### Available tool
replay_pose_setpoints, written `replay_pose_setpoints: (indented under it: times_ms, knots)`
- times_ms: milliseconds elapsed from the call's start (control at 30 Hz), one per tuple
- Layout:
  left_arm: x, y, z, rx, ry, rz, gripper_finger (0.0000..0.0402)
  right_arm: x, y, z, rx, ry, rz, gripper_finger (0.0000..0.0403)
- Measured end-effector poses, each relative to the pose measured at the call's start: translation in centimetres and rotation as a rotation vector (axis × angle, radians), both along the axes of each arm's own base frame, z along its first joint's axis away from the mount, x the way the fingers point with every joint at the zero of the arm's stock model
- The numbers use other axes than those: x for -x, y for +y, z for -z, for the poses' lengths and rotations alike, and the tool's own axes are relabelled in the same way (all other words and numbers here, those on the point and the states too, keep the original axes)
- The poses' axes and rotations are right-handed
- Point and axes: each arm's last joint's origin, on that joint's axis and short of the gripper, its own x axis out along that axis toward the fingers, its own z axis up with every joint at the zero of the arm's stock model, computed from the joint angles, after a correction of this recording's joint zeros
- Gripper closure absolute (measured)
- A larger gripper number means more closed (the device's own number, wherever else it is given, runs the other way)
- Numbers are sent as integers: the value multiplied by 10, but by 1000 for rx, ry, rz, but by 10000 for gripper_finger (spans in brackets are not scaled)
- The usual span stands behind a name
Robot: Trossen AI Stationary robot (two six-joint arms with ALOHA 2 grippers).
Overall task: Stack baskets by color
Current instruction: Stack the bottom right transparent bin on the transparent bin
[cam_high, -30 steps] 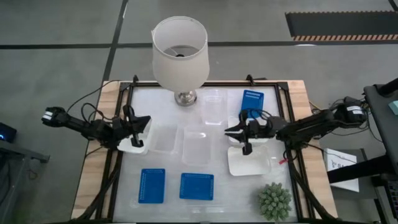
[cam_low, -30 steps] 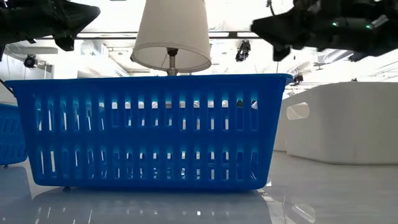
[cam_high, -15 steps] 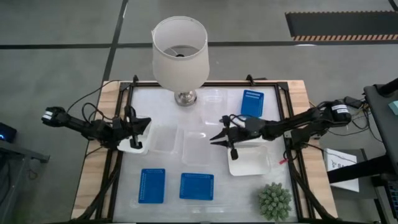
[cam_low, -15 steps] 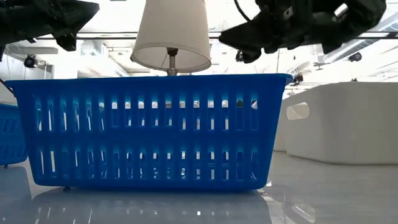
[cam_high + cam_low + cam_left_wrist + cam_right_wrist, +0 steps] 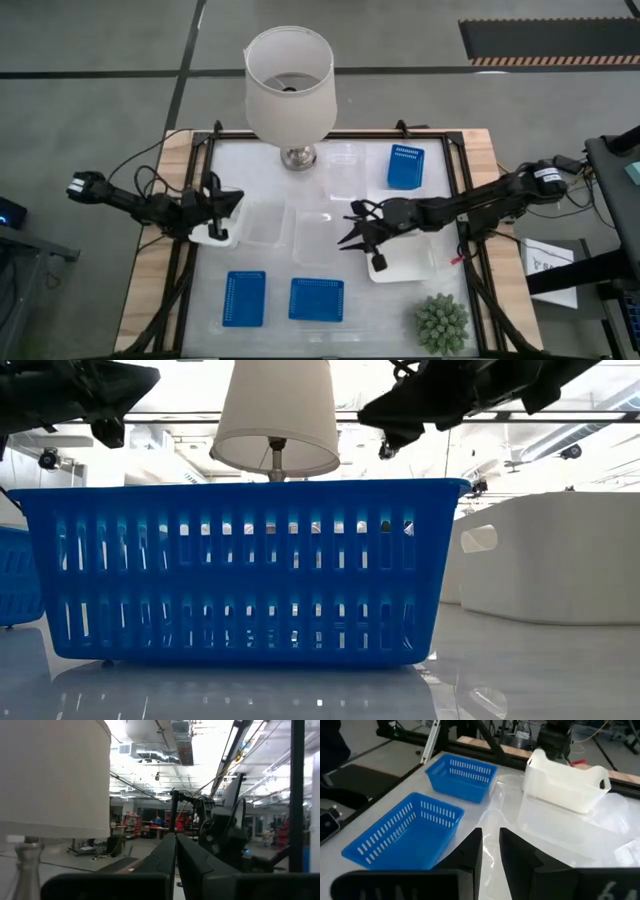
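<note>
The right gripper (image 5: 352, 237) hangs over the middle of the table (image 5: 330, 330), fingers slightly parted around nothing, between the clear basket (image 5: 316, 237) and the larger white basket (image 5: 410, 265). It seems to be reaching for its next basket, probably the blue one at the near middle; the next move calls for lowering onto a rim and pinching it. The left gripper (image 5: 222, 204), fingers pressed together, waits by the small white basket (image 5: 215, 233) at the left. Two blue baskets (image 5: 245, 297) lie near, a third (image 5: 405, 166) far right, unstacked.
</note>
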Motion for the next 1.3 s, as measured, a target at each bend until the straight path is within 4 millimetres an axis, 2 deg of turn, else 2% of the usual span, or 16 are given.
replay_pose_setpoints:
  times_ms: [233, 367, 500, 600, 933, 1300]
  knots:
    - [-5, -2, 4, 104, 7, 77, 402, -14, 7, 14, 60, -81, -40, 344]
    - [-8, -3, 5, 101, 23, 81, 402, -27, 9, 28, 72, -98, -41, 344]
    - [-9, -4, 2, 87, -11, 70, 402, -41, 11, 30, 47, -105, -34, 344]
    - [-10, -4, 2, 89, -24, 69, 402, -50, 14, 28, 29, -15, -29, 331]
    - [-11, -4, 2, 92, -22, 68, 402, -84, 19, 16, 29, 286, -7, 239]
    - [-12, -4, 3, 90, -10, 68, 402, -110, 31, 25, -34, 448, 34, 227]
